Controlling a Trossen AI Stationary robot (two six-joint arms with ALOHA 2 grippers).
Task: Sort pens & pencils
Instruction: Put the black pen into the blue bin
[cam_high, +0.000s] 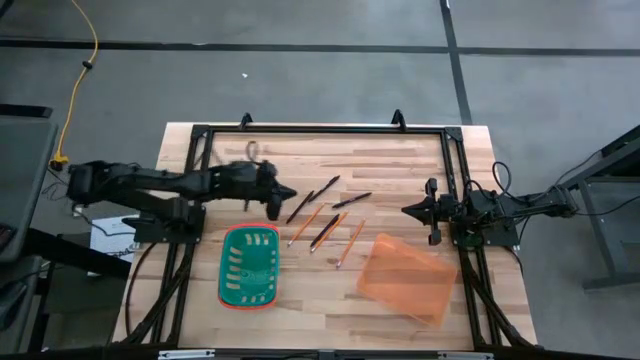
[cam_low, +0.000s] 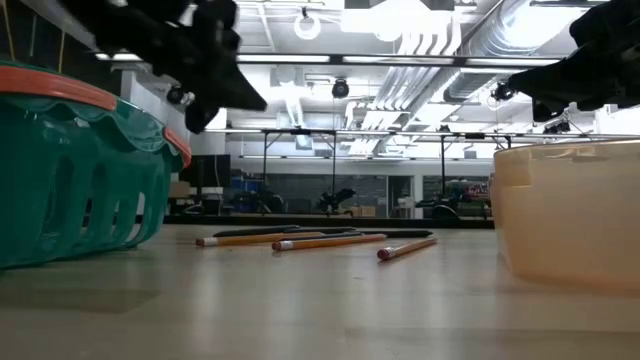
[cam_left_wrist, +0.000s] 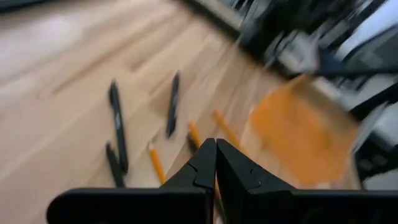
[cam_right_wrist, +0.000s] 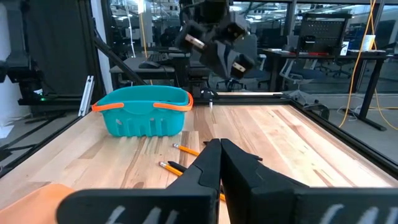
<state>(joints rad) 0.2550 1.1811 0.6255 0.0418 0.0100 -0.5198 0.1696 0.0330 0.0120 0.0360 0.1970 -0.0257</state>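
Left tool (cam_high: 290, 192) fingers together, empty, just short of pens (cam_high: 326, 187) | right tool (cam_high: 408, 210) together, waiting | advice: spread fingers first, straddle nearest pen, avoid pencils (cam_high: 324, 231)

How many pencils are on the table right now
3 pencils, all loose on the table between the green basket and orange bin, mixed among the pens.

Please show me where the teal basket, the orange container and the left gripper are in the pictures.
teal basket (cam_high: 249, 265): high view, on its slotted floor.
orange container (cam_high: 407, 278): high view, on its flat middle.
left gripper (cam_high: 291, 192): high view, at its shut fingertips.
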